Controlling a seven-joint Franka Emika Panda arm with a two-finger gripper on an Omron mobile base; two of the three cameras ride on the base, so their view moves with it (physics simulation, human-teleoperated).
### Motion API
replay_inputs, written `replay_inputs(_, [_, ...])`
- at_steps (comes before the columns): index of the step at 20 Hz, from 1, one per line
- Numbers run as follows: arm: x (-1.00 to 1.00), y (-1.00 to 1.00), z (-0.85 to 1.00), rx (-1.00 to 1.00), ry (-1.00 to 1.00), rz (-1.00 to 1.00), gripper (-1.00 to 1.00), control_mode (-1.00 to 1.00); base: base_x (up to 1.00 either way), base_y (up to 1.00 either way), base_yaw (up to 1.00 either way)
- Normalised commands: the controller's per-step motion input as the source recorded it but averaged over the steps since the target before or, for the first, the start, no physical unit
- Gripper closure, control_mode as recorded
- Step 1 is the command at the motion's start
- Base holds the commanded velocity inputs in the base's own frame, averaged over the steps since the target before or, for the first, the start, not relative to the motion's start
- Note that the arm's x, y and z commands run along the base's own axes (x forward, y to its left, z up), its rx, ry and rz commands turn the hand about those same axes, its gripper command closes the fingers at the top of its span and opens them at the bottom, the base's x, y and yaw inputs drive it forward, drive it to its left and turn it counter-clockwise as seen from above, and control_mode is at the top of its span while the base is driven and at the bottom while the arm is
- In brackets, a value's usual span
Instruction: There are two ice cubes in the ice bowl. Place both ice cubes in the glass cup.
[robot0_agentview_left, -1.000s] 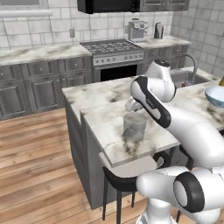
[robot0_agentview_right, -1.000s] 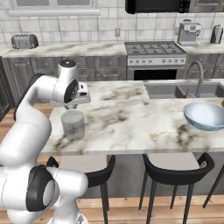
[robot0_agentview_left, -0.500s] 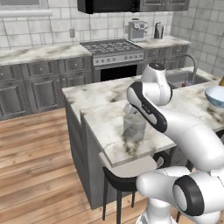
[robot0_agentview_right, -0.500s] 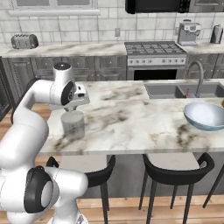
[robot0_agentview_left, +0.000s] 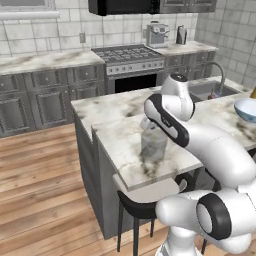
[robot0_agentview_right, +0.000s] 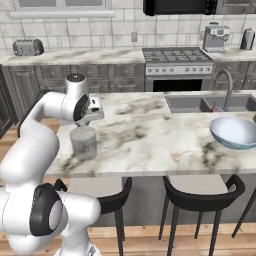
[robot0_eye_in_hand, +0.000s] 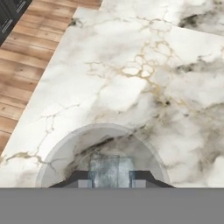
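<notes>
End effector (robot0_eye_in_hand: 111, 179) pinched on small pale translucent ice cube (robot0_eye_in_hand: 110, 171), poised over mouth of greyish translucent glass cup (robot0_eye_in_hand: 101, 153) for clean drop. Cup near marble table's (robot0_agentview_right: 150, 145) front left corner; wide pale-blue ice bowl (robot0_agentview_right: 235, 132) at far right end.

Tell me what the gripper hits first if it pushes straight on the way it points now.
Likely the glass cup: the gripper, shut on an ice cube, points down into its open mouth, so probably the cup's inside bottom, though depth is unclear.
</notes>
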Motion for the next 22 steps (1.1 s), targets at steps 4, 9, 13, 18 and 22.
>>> replay_inputs(4, [0.24,0.18,-0.10,0.00,0.00,0.00,-1.00,-1.00,0.00,0.00,0.00])
replay_inputs(9, [0.10,0.04,-0.01,0.01,0.00,0.00,-1.00,-1.00,0.00,0.00,0.00])
replay_inputs(13, [0.00,0.00,0.00,0.00,0.00,0.00,-1.00,-1.00,0.00,0.00,0.00])
replay_inputs(18, [-0.58,0.00,0.09,0.00,-0.01,0.00,-1.00,-1.00,0.00,0.00,0.00])
replay_inputs(22, [-1.00,-0.24,0.30,0.05,-0.06,0.00,-1.00,-1.00,0.00,0.00,0.00])
